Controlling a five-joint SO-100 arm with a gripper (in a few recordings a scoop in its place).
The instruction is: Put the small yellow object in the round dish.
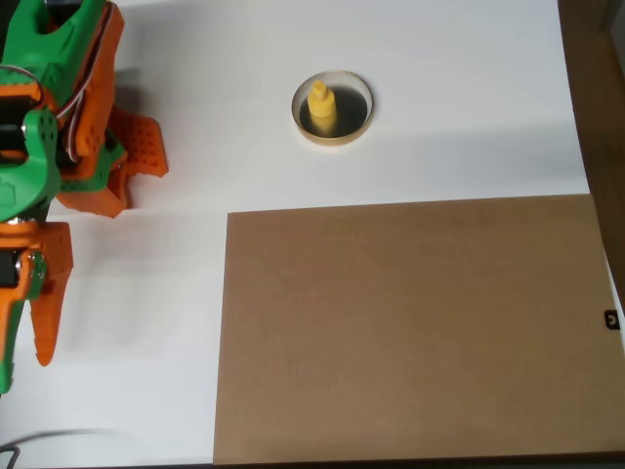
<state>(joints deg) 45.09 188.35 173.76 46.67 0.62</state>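
Jaws (24,337) hang near the bench's (439,117) left edge, partly open; small yellow object (320,105) stands upright in the round dish (333,137) near the far edge.

Yellow object (321,106), cream-rimmed black dish (333,141)

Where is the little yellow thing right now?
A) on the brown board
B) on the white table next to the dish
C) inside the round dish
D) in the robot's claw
C: in the overhead view the small yellow object stands upright on the dark inside of the round dish, far from the claw at the left edge.
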